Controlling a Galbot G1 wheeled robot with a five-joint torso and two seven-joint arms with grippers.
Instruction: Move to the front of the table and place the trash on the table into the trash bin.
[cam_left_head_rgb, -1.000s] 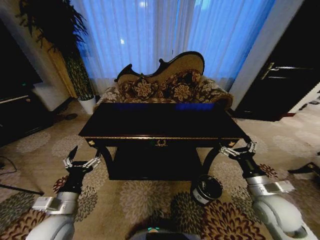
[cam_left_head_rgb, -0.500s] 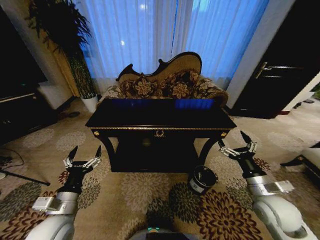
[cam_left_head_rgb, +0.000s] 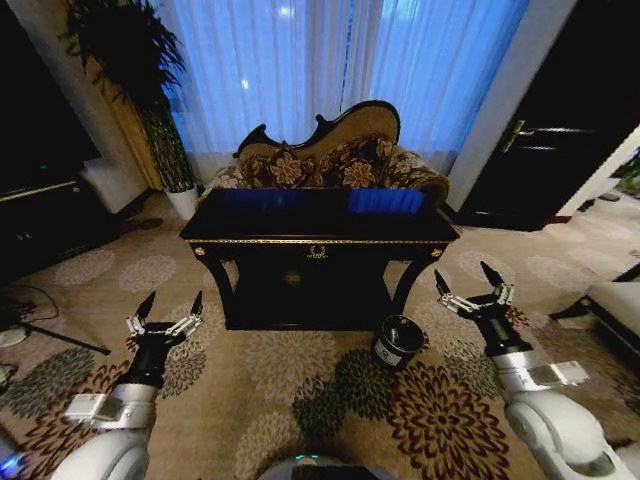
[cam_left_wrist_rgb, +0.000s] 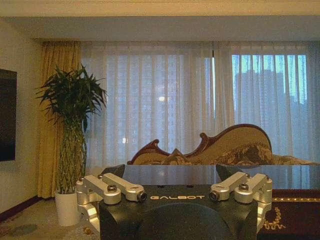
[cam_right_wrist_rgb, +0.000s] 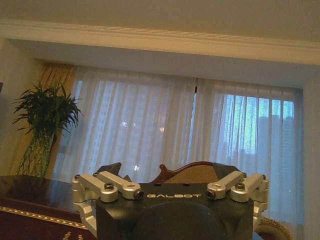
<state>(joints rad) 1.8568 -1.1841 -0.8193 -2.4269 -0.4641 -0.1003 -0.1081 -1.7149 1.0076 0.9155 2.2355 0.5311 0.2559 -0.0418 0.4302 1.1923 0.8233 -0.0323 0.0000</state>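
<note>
The trash bin (cam_left_head_rgb: 398, 342) is seen at lower centre, beside the table (cam_left_head_rgb: 318, 233); its inside is dark. Both the left gripper (cam_left_head_rgb: 169, 310) and right gripper (cam_left_head_rgb: 468, 283) are spread open, nothing held.

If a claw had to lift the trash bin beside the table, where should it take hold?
Probably the shiny rim of the trash bin, one finger inside and one outside, coming from above: it stands upright with its mouth open, right of the table leg. The right claw is nearer.

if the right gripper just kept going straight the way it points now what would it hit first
Probably the table, near its right front corner. The right gripper, fingers open, points forward over bare carpet, with the trash bin lower and inboard of it. Depth is hard to judge.
</note>
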